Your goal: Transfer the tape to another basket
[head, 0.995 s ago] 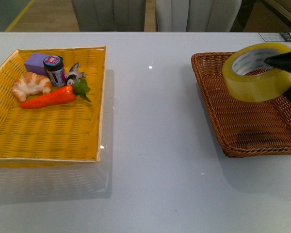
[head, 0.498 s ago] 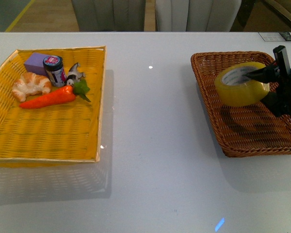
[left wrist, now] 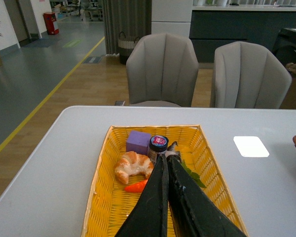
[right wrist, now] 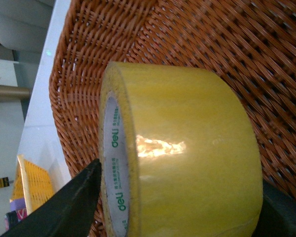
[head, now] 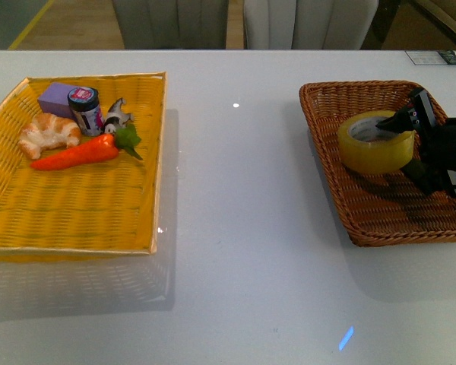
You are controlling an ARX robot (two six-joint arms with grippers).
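Observation:
The yellowish tape roll (head: pixel 374 142) with a white, green-printed core lies low inside the brown wicker basket (head: pixel 330 160) at the right of the table, at or just above its floor. My right gripper (head: pixel 407 144) is opening to let go of the tape, one finger through the core and one outside. In the right wrist view the tape (right wrist: pixel 187 168) fills the frame against the basket weave (right wrist: pixel 197 44), between the two fingers (right wrist: pixel 69 207). My left gripper (left wrist: pixel 166 160) is shut and empty, above the yellow basket (left wrist: pixel 103 197); it is out of the front view.
The yellow flat basket (head: pixel 76 205) at the left holds a croissant (head: pixel 49 133), a carrot (head: pixel 80 153), a purple block (head: pixel 58 97), a small jar (head: pixel 85 110) and a small figure (head: pixel 115 115). Chairs stand beyond the table's far edge.
My right gripper has lowered the tape from above the brown basket's rim down into the basket, and the roll has turned so its core faces more upward.

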